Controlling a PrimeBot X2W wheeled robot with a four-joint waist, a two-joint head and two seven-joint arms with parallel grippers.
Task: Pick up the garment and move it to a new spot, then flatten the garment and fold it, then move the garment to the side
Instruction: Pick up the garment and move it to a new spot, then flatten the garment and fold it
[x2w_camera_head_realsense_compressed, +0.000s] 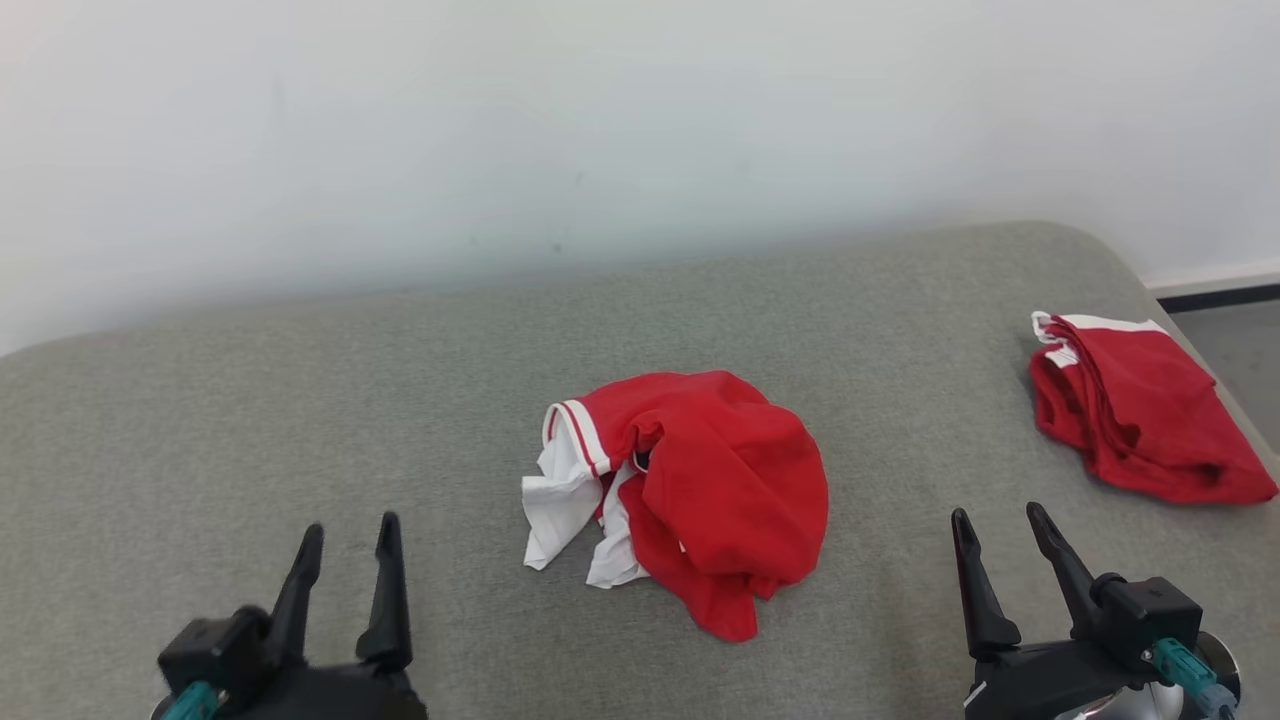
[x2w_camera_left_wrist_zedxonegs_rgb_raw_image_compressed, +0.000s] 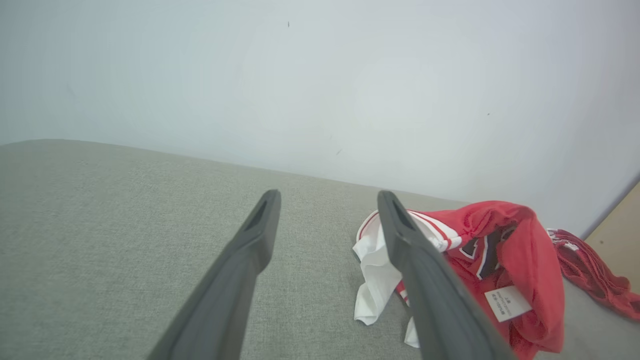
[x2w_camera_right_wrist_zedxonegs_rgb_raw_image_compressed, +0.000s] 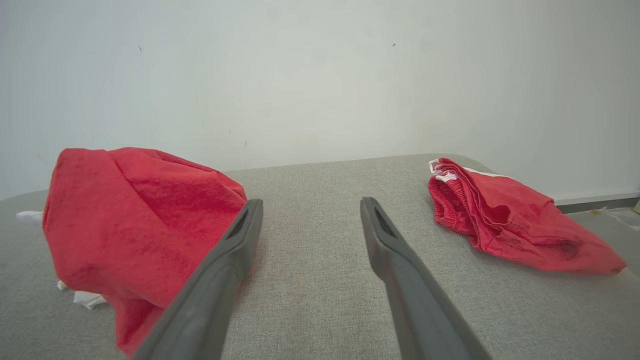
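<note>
While its fingers stand wide apart with nothing between them, the left tool (x2w_camera_head_realsense_compressed: 351, 526) sits well above the grey fabric-covered tabletop (x2w_camera_head_realsense_compressed: 200, 420), to the left of the garment (x2w_camera_head_realsense_compressed: 720, 480) and clear of it. The right tool (x2w_camera_head_realsense_compressed: 998, 512) is spread just as wide and empty, on the garment's right and likewise apart from it. The garment lies crumpled in a heap between the two, red cloth bunched on top, with striped trim and white panels spilling out on its left side. A white label shows in its folds from the left wrist. Well to the garment's right, a second red cloth (x2w_camera_head_realsense_compressed: 1130, 410) lies rumpled near the tabletop's edge. Behind the garment rises a pale wall (x2w_camera_head_realsense_compressed: 600, 130).
</note>
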